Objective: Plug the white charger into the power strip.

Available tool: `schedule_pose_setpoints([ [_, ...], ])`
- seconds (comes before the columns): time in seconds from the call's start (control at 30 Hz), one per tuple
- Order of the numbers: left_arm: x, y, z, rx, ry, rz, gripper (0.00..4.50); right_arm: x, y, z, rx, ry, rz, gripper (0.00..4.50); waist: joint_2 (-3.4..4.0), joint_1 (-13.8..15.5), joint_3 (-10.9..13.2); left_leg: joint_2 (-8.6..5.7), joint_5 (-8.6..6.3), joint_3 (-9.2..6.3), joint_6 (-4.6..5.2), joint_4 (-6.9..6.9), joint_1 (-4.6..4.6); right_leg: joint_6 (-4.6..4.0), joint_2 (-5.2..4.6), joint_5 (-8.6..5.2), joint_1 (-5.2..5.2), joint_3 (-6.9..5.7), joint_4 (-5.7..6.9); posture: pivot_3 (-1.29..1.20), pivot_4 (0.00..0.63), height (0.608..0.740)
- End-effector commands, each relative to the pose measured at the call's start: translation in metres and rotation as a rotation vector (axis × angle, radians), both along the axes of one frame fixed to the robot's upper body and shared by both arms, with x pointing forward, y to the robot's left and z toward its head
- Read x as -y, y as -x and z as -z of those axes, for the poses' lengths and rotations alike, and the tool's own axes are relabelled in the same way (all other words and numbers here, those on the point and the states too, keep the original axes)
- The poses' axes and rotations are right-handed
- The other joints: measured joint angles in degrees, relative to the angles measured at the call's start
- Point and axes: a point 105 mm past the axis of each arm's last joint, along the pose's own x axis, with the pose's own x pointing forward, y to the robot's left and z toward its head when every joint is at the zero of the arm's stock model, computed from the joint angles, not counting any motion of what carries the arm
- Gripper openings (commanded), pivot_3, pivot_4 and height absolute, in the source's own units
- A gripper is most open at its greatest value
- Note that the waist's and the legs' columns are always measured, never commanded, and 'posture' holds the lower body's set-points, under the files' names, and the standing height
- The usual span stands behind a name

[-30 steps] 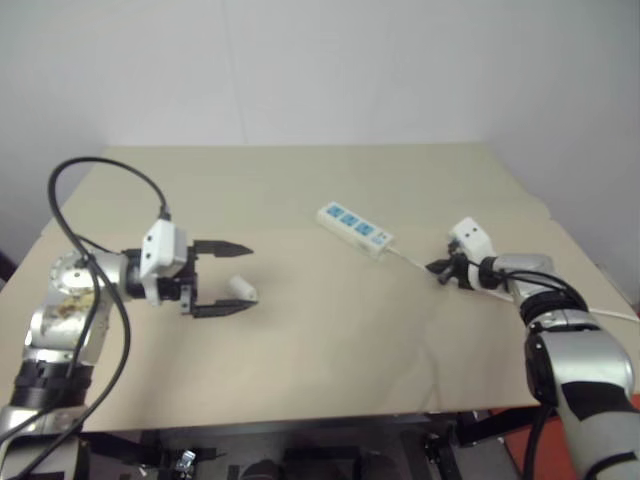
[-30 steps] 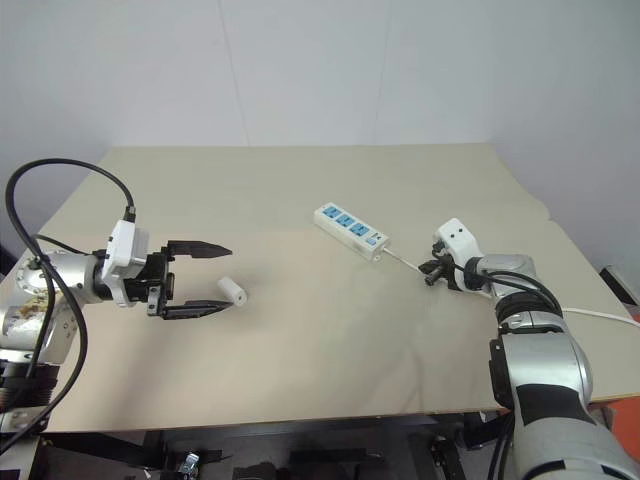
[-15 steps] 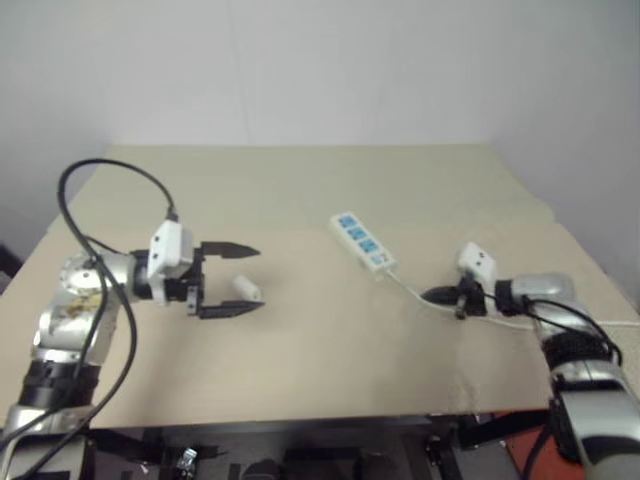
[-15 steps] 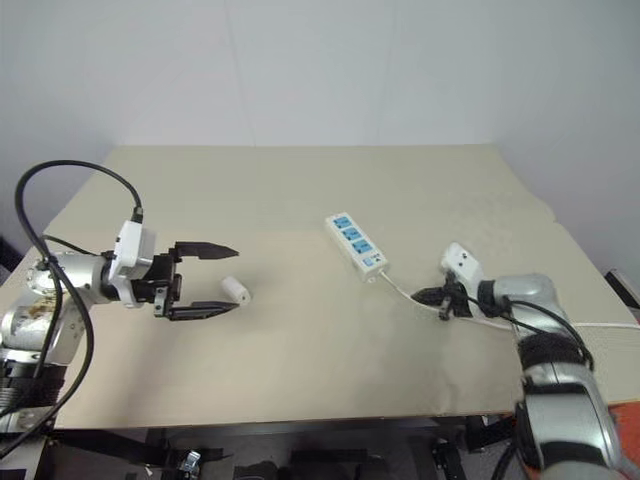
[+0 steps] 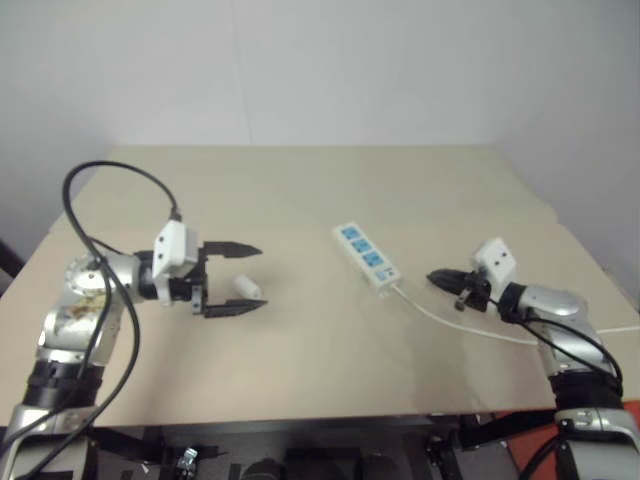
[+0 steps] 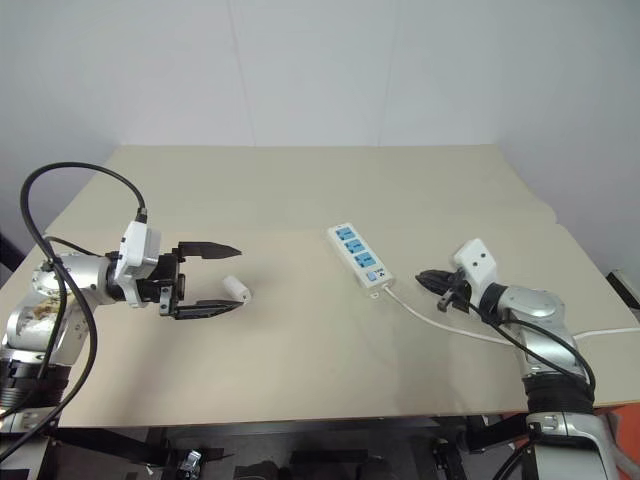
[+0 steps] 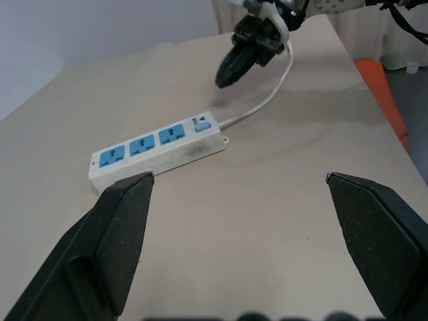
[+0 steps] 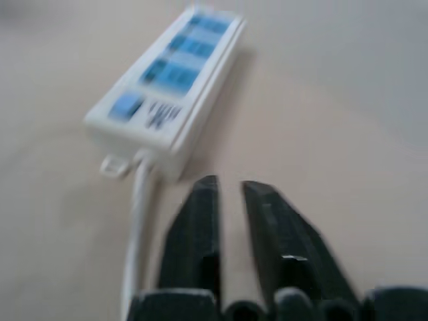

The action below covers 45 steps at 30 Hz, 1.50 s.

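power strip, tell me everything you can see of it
The long flat white plastic power strip lies flat on the beige table, at a slant right of centre. Its top carries three blue socket faces, all empty, and a small blue switch at the nearer end. A thin white cord leaves that end towards the table's right edge. Nothing else touches it.

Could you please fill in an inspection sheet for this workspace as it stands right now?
Surface: beige table, flat.
Job's things: white charger lying on the table, unplugged; power strip lying apart from it toward the right, its three blue sockets unoccupied.
Clutter: nothing seen.
Grippers: left gripper jaws wide open well above the table, holding nothing; right gripper jaws slightly apart, holding nothing, just to the right of the strip's switch end.
Cables: thin white cord running from the strip off the table's right side; black cable looped over the left arm.
Surroundings: plain white wall.
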Motion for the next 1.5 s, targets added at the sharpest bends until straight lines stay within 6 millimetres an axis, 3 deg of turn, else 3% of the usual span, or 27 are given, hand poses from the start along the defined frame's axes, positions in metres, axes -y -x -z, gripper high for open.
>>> schedule_pose_setpoints([
  [0.03,0.000,0.002,-0.007,0.026,-0.005,0.001,4.50,-0.003,0.009,-0.023,0.085,-0.084,0.012,2.06,0.00,0.28,0.00,0.01,0.00,0.00,0.00,0.00,-0.01,0.00,0.00,0.00,0.00,-0.01,0.00,0.00,0.150,0.740],
  [0.27,0.000,0.000,-0.008,0.025,-0.012,0.001,4.50,-0.024,0.030,-0.019,0.062,-0.164,0.001,4.48,0.00,0.68,0.00,-0.01,0.00,-0.02,0.01,0.02,-0.01,0.00,-0.01,0.00,-0.01,-0.02,-0.03,0.00,0.150,0.740],
  [0.43,0.002,-0.001,-0.008,0.026,-0.016,0.003,4.50,-0.038,0.033,-0.006,0.015,-0.224,0.002,4.48,0.00,0.58,0.00,0.00,0.00,-0.01,0.01,0.02,0.04,0.00,0.02,-0.01,0.00,-0.01,-0.04,0.00,0.150,0.740],
  [0.73,0.003,-0.001,-0.008,0.029,-0.010,-0.004,4.50,-0.057,0.019,0.019,0.041,-0.223,0.116,4.48,0.00,0.61,0.00,-0.03,0.00,-0.01,0.01,0.01,0.02,0.00,0.01,-0.01,-0.02,0.00,-0.04,0.00,0.150,0.740],
  [1.1,0.002,-0.001,-0.006,0.028,-0.012,-0.015,4.50,-0.062,-0.004,0.032,0.059,-0.249,0.190,4.48,0.01,0.48,0.00,-0.03,0.00,-0.02,0.01,0.00,0.04,0.00,0.02,-0.01,-0.02,0.00,-0.03,0.00,0.150,0.740],
  [1.5,0.004,0.002,-0.004,0.028,0.000,-0.008,4.50,-0.086,-0.007,0.042,0.015,-0.310,0.134,4.48,0.02,0.21,0.01,-0.01,0.00,-0.02,0.01,0.00,0.05,0.00,0.02,-0.01,-0.02,0.00,-0.02,0.00,0.150,0.740],
])
